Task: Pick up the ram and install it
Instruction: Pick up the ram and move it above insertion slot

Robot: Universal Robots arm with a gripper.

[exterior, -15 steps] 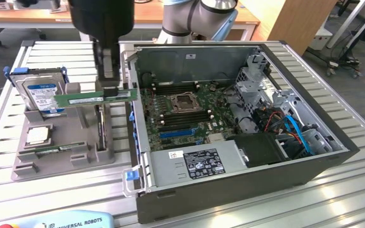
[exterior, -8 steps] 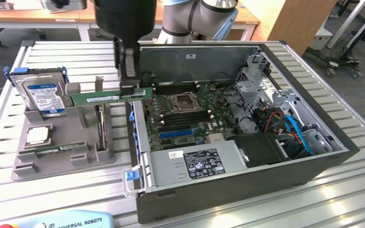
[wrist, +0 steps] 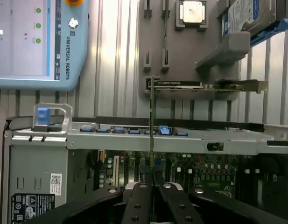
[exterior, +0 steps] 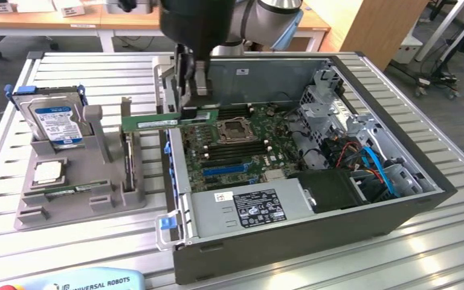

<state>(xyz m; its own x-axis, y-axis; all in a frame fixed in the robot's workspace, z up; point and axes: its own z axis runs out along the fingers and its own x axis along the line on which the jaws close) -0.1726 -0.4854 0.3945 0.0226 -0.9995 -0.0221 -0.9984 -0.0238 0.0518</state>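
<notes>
**Exterior view, read left to right.** Well off to the exterior view's left of the claw, we are seeing the grey tray [exterior: 79, 202]. It is carrying the hard drive [exterior: 51, 118], the CPU chip [exterior: 48, 172] and a second green stick [exterior: 69, 190].

The claw [exterior: 190, 112] is hanging above the tray-side wall of the open computer case [exterior: 296, 241]. Its fingers [exterior: 186, 84] are pinching the ram [exterior: 155, 122]. The ram is lying level and clear of the board. It is gripped towards one end, so most of its length is reaching out from the claw towards the tray.

Below the claw and to the exterior view's right, the motherboard [exterior: 252, 154] is lying with its CPU socket [exterior: 236, 130].

**Wrist view.** We are looking at the ram [wrist: 152, 121] edge-on. It is showing as a thin line running out from between the fingers [wrist: 136, 203] across the case wall.
</notes>
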